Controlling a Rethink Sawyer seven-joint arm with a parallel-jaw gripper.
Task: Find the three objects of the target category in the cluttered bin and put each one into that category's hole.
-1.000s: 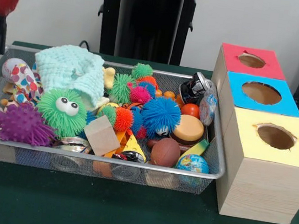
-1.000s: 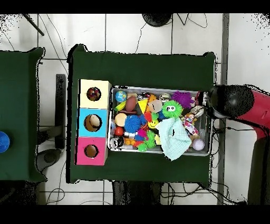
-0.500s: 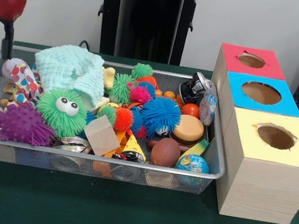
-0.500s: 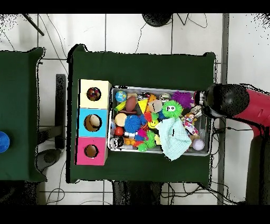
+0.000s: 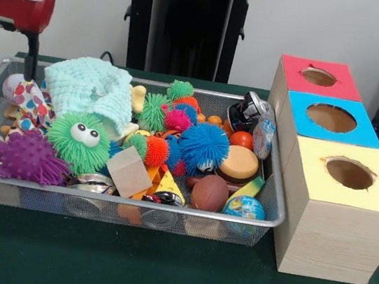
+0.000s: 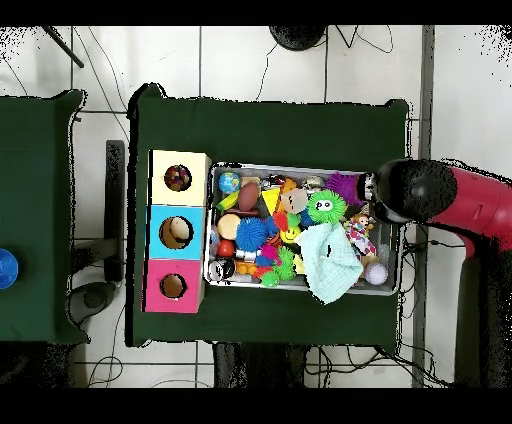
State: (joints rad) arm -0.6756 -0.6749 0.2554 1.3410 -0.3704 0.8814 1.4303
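Green cloth is covering the worktop, and a white wall is standing behind it. Two dark fingers are hanging down from the red and black gripper at the bin's left end. They are spread wide apart and are holding nothing. They are hanging above a doll in spotted cloth without touching it.

Under them, the wire bin is sitting full of toys. A pale green knitted cloth is lying just beside the fingers, on top of other toys. A green spiky ball with eyes and a purple spiky ball are sitting near the front. A blue spiky ball is sitting in the middle. A wooden block is leaning beside it. A brown ball and a little globe ball are lying at the right front corner.

Just beside the bin, a wooden box is showing three round holes. The red hole is farthest back, the blue hole is in the middle and the yellow hole is nearest. From above, something dark is showing inside the yellow hole.
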